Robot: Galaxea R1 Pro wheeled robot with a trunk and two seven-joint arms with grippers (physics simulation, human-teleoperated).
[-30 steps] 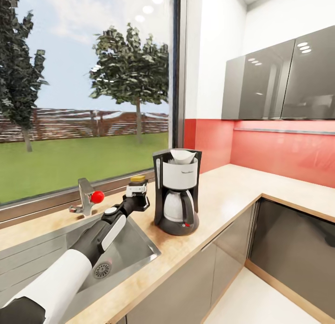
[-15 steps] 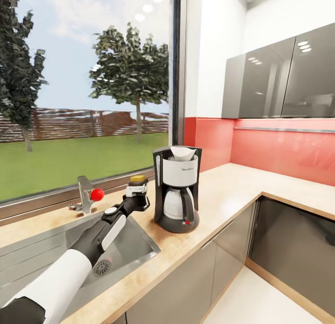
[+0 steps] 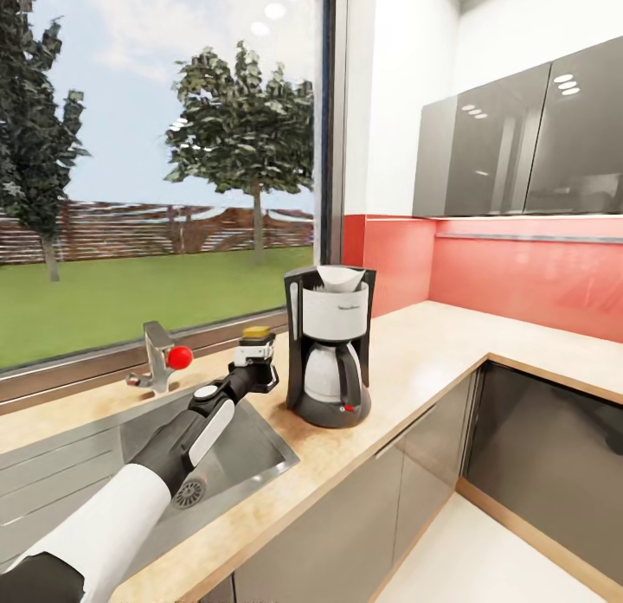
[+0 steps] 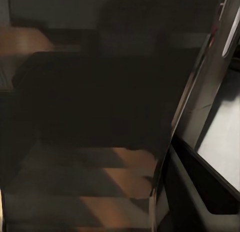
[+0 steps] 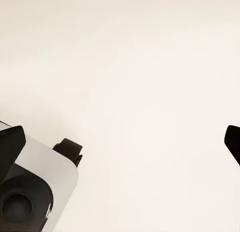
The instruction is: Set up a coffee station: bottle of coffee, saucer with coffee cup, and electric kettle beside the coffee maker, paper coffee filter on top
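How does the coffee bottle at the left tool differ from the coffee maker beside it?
The bottle of coffee is far shorter than the coffee maker. The bottle shows a yellowish top; the maker is black-framed with a white housing. The bottle sits at the left tool; the maker stands free. Both are at the kitchen countertop.

A dark blurred mass (image 4: 100,92) (unidentifiable) beside a pale surface (image 4: 222,137).

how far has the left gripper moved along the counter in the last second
No, it has not moved. The left gripper sits at the same spot beside the tap and the coffee maker; only a slight camera shift shows.
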